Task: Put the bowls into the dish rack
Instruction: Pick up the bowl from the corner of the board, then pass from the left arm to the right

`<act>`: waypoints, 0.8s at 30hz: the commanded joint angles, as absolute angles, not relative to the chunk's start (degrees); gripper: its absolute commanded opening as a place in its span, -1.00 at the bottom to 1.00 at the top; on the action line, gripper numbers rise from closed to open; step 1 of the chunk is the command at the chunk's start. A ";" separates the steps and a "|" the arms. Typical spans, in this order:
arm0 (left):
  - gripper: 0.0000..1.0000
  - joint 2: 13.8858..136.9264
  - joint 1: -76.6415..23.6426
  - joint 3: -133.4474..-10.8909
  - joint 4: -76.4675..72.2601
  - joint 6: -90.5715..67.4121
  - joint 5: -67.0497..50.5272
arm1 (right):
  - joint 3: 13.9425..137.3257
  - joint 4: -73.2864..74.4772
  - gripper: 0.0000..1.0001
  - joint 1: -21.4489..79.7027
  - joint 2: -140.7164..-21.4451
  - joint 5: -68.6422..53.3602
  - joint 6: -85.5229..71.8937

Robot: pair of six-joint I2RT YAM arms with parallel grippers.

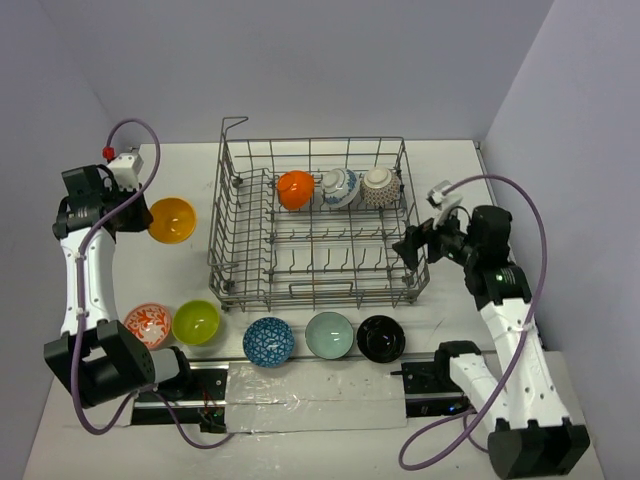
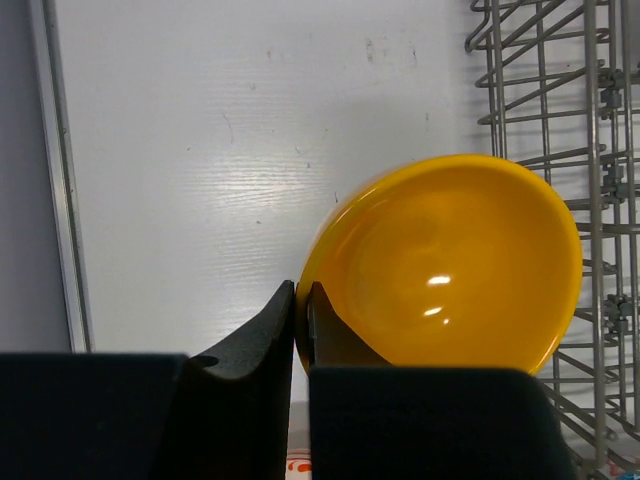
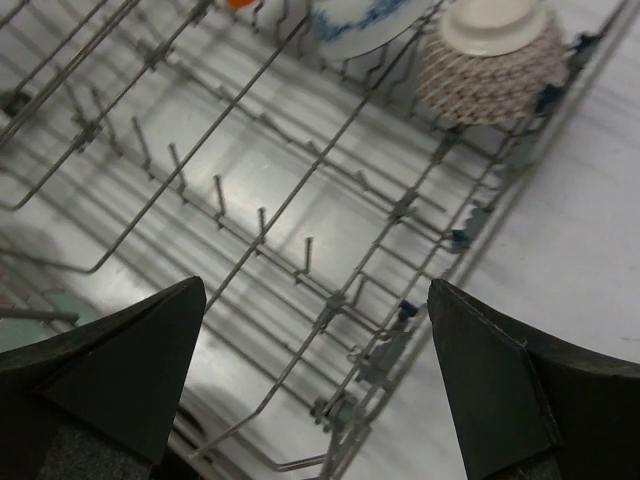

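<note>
Nearer than both claws, on the tabletop (image 1: 180, 275), five wait unloaded: red-and-white bowl (image 1: 148, 324), lime bowl (image 1: 196, 322), blue bowl (image 1: 268, 341), teal bowl (image 1: 329, 334), black bowl (image 1: 381, 338). The left claw (image 2: 300, 315) is clamped on the yellow bowl (image 2: 450, 265) at its rim, with the dish rack (image 1: 225, 270) to its right. The right claw (image 3: 315, 290) gapes empty beside the rack. Beyond it, the orange bowl (image 1: 295, 189), blue-and-white bowl (image 1: 339, 187) and white-patterned bowl (image 1: 378, 186) stand racked.

A lab: 2 robot arms (image 1: 85, 270), bare walls (image 1: 300, 60).

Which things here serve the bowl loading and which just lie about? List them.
Job: dish rack; racked orange bowl, blue-and-white bowl, white-patterned bowl; yellow bowl in left gripper; red-and-white bowl, lime bowl, blue-patterned bowl, teal bowl, black bowl.
Lying about: clear plastic sheet.
</note>
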State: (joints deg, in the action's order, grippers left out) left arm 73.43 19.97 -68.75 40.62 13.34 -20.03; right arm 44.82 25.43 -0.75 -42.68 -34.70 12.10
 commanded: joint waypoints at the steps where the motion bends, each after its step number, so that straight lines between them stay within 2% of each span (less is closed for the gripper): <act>1: -1.00 70.50 20.21 -71.37 41.05 10.90 -21.71 | 52.10 34.95 1.00 5.00 -48.32 -31.56 18.96; 8: -1.00 69.52 20.21 -77.07 42.45 9.23 -20.48 | 50.97 31.73 1.00 5.89 -51.14 -38.06 18.11; 9: -1.00 69.70 20.21 -77.60 42.97 9.32 -20.48 | 51.32 31.99 0.90 5.89 -51.94 -38.06 18.02; 11: -1.00 69.96 20.30 -79.18 43.42 9.32 -20.22 | 53.08 33.31 0.56 5.89 -54.83 -38.14 18.19; 12: -1.00 70.22 20.22 -79.80 43.94 9.49 -20.21 | 53.96 33.48 0.19 5.89 -55.71 -38.32 18.02; 15: -1.00 70.49 20.21 -81.82 44.56 9.40 -19.78 | 55.10 34.10 -0.44 5.89 -58.09 -38.76 17.41; 16: -1.00 70.58 20.21 -82.78 45.00 9.40 -19.78 | 55.37 34.28 -0.42 5.89 -58.88 -38.85 17.49; 17: -1.00 70.58 20.21 -83.23 45.35 9.40 -19.69 | 55.63 34.36 -0.26 6.06 -59.23 -39.02 17.66; 18: -1.00 70.49 20.21 -83.67 45.53 9.32 -19.86 | 56.16 34.63 0.19 6.06 -59.59 -39.37 17.84; 22: -1.00 71.28 20.13 -87.52 47.71 9.23 -20.39 | 56.69 34.19 0.40 6.24 -59.59 -39.38 18.28; 24: -1.00 71.63 20.13 -88.94 48.69 9.23 -21.27 | 57.13 34.36 0.42 6.59 -59.33 -39.38 18.46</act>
